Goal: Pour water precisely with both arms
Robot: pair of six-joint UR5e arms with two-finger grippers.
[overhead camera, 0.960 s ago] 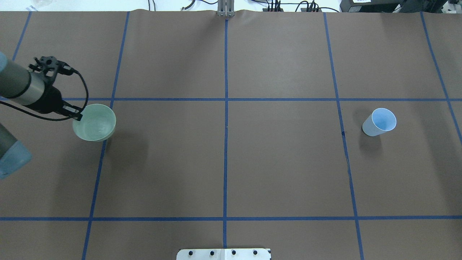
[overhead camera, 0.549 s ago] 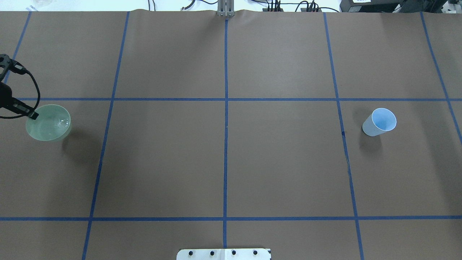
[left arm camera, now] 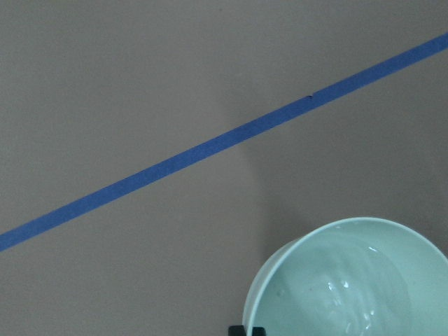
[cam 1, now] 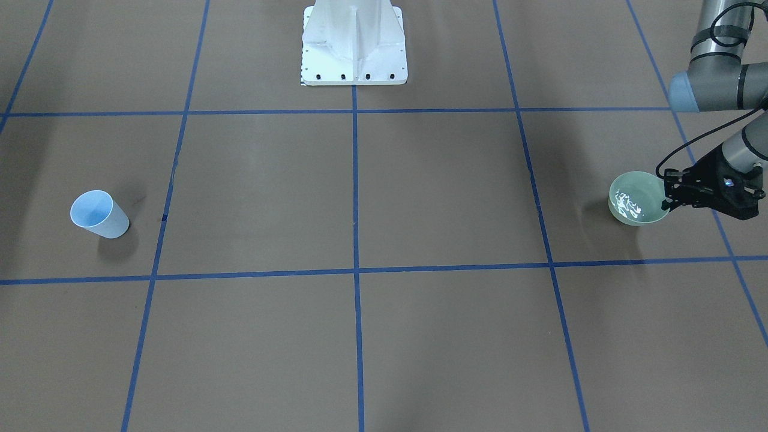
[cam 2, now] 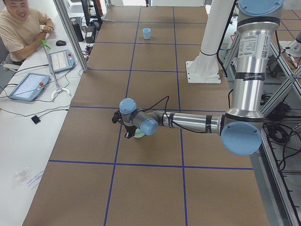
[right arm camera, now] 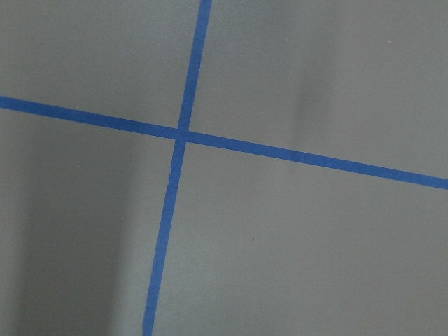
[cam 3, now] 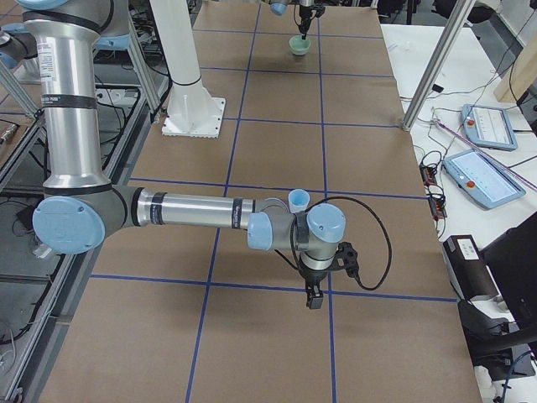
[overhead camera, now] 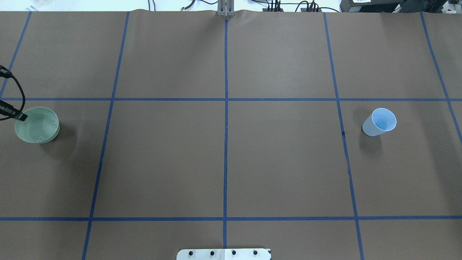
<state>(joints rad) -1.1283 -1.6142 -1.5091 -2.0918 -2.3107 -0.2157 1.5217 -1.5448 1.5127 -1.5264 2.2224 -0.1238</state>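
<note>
My left gripper (cam 1: 669,198) is shut on the rim of a pale green bowl (cam 1: 636,198) at the table's left end. The bowl also shows in the overhead view (overhead camera: 36,125), where only a fingertip (overhead camera: 21,116) is in frame. It hangs low, at or just above the paper. Water (cam 1: 627,205) glints as whitish ripples inside it, and in the left wrist view (left arm camera: 350,294). A light-blue cup (overhead camera: 379,122) stands empty-looking far to the right. My right gripper (cam 3: 312,298) shows only in the exterior right view, near the cup (cam 3: 299,200). I cannot tell whether it is open.
The white pedestal base (cam 1: 354,48) stands at the middle of the robot's side. Blue tape lines (overhead camera: 225,159) grid the brown paper. An operator (cam 2: 21,28) sits at a side table with tablets, and control pendants (cam 3: 491,126) lie on the same table.
My left gripper has carried the bowl leftward toward the table's left edge and lower down; its shadow now sits close beside it. The cup has not moved.
</note>
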